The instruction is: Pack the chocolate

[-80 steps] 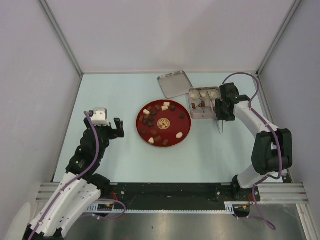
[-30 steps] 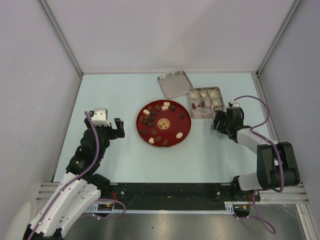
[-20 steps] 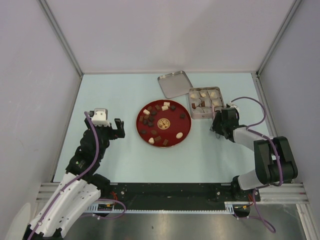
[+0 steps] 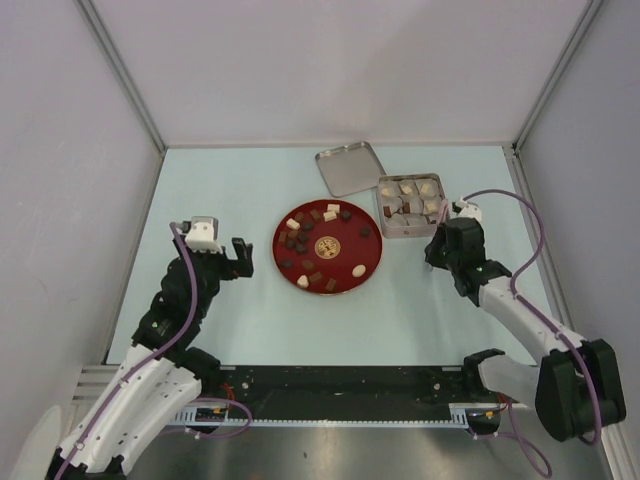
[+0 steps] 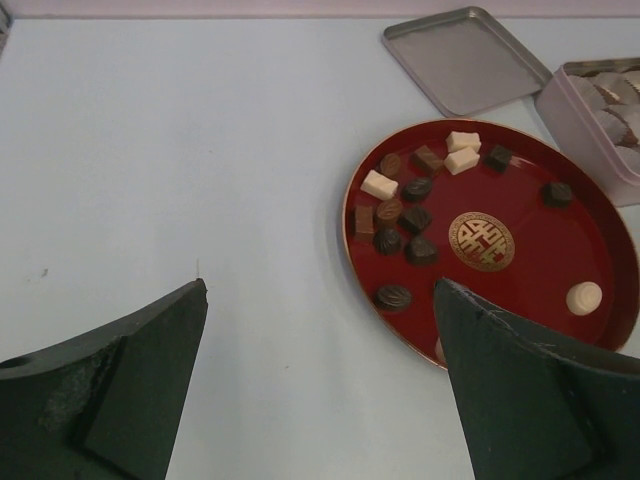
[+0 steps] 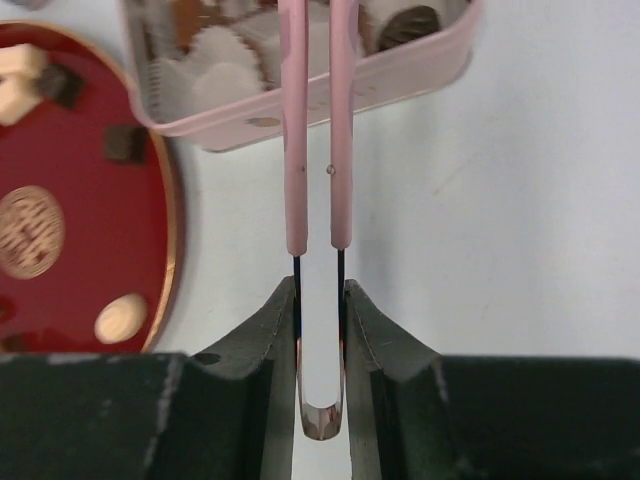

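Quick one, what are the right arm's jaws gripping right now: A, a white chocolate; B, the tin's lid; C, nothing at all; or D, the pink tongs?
D: in the right wrist view the right jaws are shut on the bent end of the pink tongs, whose two arms reach out toward the tin.

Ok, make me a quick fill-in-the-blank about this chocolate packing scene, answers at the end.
1. The right gripper is shut on thin pink ____.
2. The loose chocolates lie on a round ____ plate.
3. The left gripper is ____ and holds nothing.
4. The tin has its lid off, lying on the ____ beside it.
Answers: tongs; red; open; table.
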Controlling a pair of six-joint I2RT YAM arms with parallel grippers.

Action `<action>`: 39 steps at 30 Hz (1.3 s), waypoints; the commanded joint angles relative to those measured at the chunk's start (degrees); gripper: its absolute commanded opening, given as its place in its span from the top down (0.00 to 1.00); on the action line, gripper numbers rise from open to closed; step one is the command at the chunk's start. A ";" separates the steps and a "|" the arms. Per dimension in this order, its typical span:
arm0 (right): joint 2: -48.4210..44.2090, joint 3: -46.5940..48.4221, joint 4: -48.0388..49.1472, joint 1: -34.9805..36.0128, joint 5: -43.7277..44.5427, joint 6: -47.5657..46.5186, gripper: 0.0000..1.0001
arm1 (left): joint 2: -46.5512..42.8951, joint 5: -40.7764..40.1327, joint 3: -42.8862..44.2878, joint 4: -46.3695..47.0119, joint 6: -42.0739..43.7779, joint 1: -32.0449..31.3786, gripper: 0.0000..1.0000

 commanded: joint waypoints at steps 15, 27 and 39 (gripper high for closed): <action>-7.08 3.86 1.27 12.96 -32.21 -5.20 0.96 | 21.15 25.12 5.12 24.73 -26.08 -8.15 0.00; -3.39 5.18 2.76 16.93 -41.36 -5.91 0.96 | 41.11 16.87 16.63 31.60 -34.70 -20.91 0.00; 0.21 6.85 7.33 20.53 -36.88 -5.47 0.96 | 47.10 6.40 22.09 21.31 -39.45 -22.23 0.10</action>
